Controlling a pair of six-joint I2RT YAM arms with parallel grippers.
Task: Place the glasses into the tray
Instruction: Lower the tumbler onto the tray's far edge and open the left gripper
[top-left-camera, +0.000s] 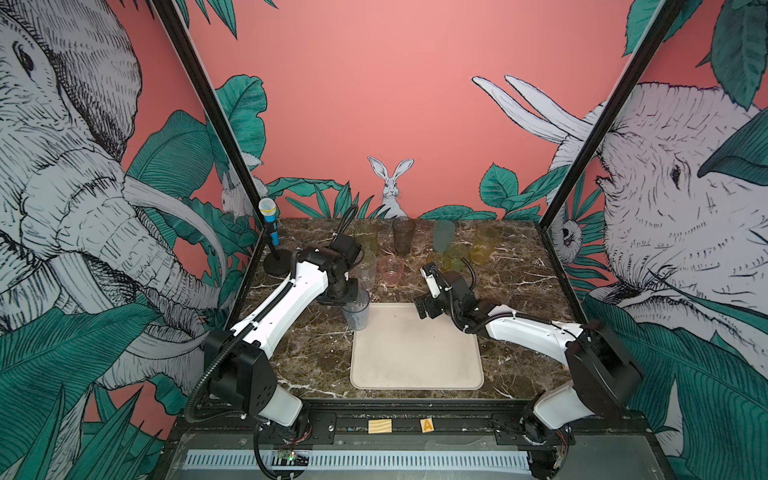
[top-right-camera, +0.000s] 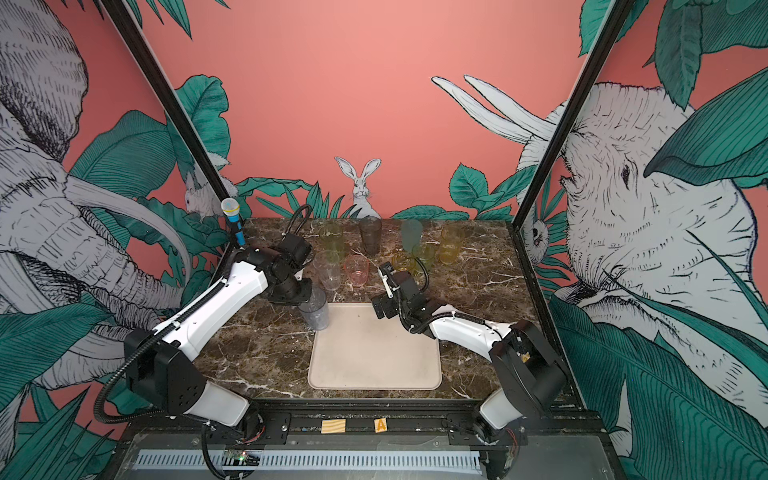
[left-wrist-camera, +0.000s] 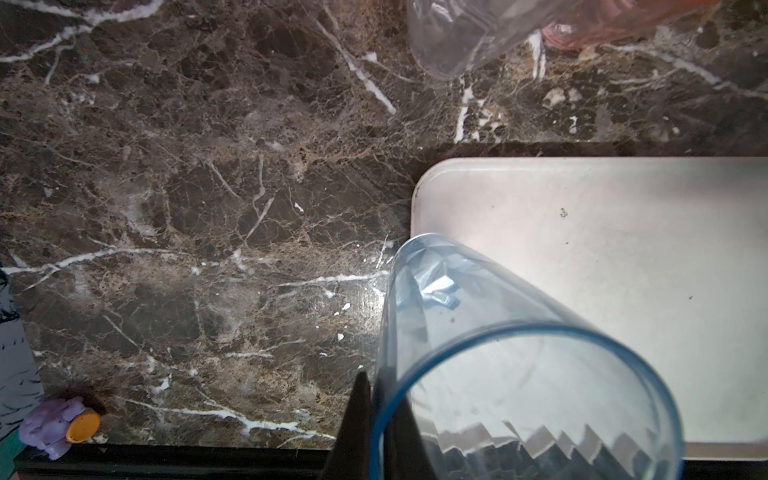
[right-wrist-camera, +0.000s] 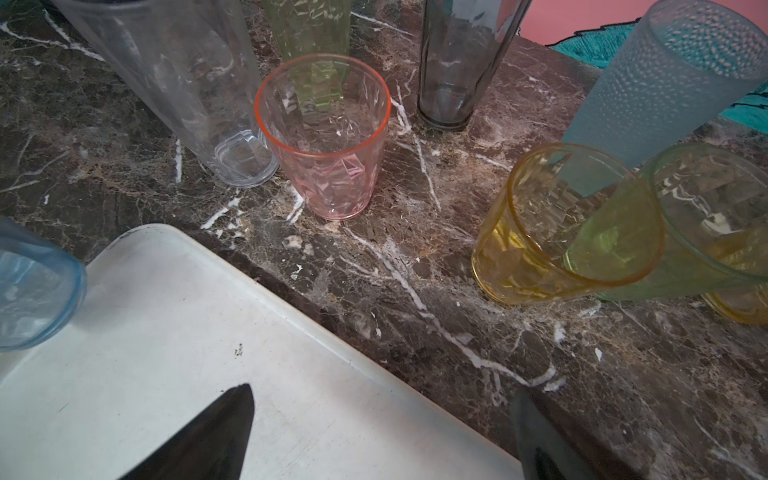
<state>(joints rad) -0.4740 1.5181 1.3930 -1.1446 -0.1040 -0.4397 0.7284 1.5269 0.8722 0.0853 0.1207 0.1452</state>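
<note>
- A plain wooden block (top-left-camera: 380, 427) and a block marked A (top-left-camera: 427, 424) sit on the black front rail.
- The tray (top-left-camera: 415, 353) lies flat on the marble tabletop (top-left-camera: 311, 353), close to the front edge and between the two arms.
- The left gripper (left-wrist-camera: 376, 432) is clamped tight on the rim of the grey-blue glass (top-left-camera: 356, 313). The left wrist view shows one finger inside the wall and one outside.
- The grey-blue glass is at the tray's far left corner, with its base over the rim there. Whether the base touches the tray cannot be told.
- The right gripper (right-wrist-camera: 382, 392) has its jaws spread as wide as they go, and nothing is between them. It hovers over the tray's far edge, toward the right corner, and faces the glasses.
- Just beyond the tray's far edge, the short pink glass (right-wrist-camera: 328, 145) stands upright on the marble. The tall clear glass (right-wrist-camera: 178, 83) stands right beside it.
- To the right of these, the short yellow glass (right-wrist-camera: 561, 228) and the short green glass (right-wrist-camera: 685, 228) stand close together.
- Farther back there is a row of tall glasses. It runs from the olive-green glass (top-left-camera: 365, 237) to the smoky dark glass (top-left-camera: 403, 235), the frosted teal glass (right-wrist-camera: 665, 91) and the amber glass (top-left-camera: 484, 245), all near the table's far edge.
- At the far left corner, a toy microphone (top-left-camera: 269, 224) stands on a black round base.
</note>
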